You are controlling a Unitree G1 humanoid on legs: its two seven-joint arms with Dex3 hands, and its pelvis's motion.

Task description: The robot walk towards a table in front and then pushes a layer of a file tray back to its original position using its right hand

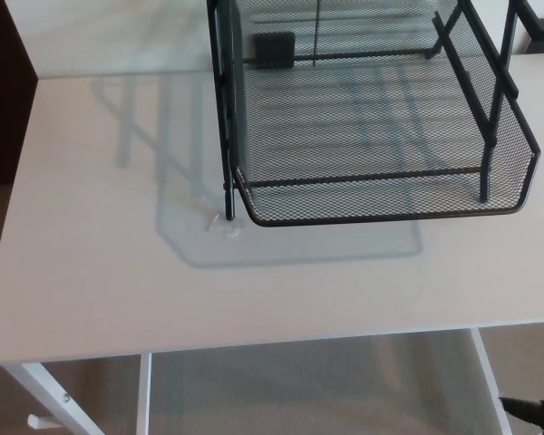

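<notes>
Below the camera spreads a white table [100, 272], a broad flat slab with a smooth matte surface and a straight near edge. A white metal leg [45, 390] slants out under that edge, left of the tray, and beige carpeted floor [299, 390] shows beneath the table.

On the far right part of the table stands the file tray [381, 109], black wire mesh on a thin black rod frame. Its pulled-out layer [385, 195] is a shallow rectangular basket with rounded front corners and a low mesh wall. The layer juts toward the table's near edge, past the tray's black upright posts [225, 118], which stand at the tray's left and right sides. The layer's front faces the camera. Its long axis cannot be judged, since the back runs out of the picture. A soft grey shadow of the mesh lies on the table left of and below the tray.

Well below the tray, at the picture's bottom right corner, a small dark sliver of the right hand [537, 415] shows; whether its fingers are spread or closed cannot be told. The left hand is out of sight.
</notes>
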